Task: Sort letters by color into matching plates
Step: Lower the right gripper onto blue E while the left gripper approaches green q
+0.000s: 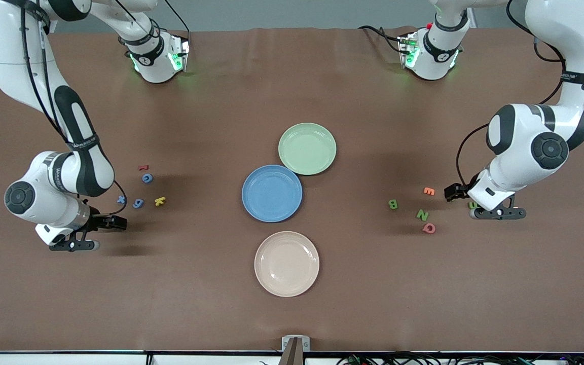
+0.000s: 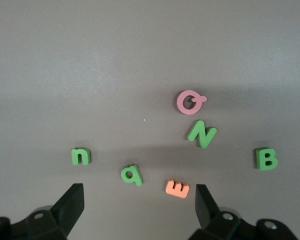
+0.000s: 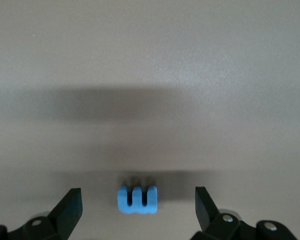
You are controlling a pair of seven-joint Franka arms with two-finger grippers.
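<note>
Plates sit mid-table, all empty: the light green plate (image 1: 307, 148) farthest from the front camera, the blue plate (image 1: 271, 193) touching its rim, and a beige plate (image 1: 286, 263) nearest, which plays no part in the sort. The left gripper (image 2: 139, 205) hangs open and empty over a cluster at its own end of the table, where the left wrist view shows 4 green letters: an n (image 2: 81, 156), an a (image 2: 131, 174), an N (image 2: 202, 133) and a B (image 2: 266, 159). An orange E (image 2: 177, 188) lies just beside the a and a pink Q (image 2: 190, 101) just beside the N. The main risk is a closing finger catching one of these along with the target. The right gripper (image 3: 139, 205) is also open, bracketing a blue letter (image 3: 136, 199). More blue letters (image 1: 138, 203) lie near it among red and yellow ones. Because the 2 task plates touch, a loose release could land on the wrong rim.
</note>
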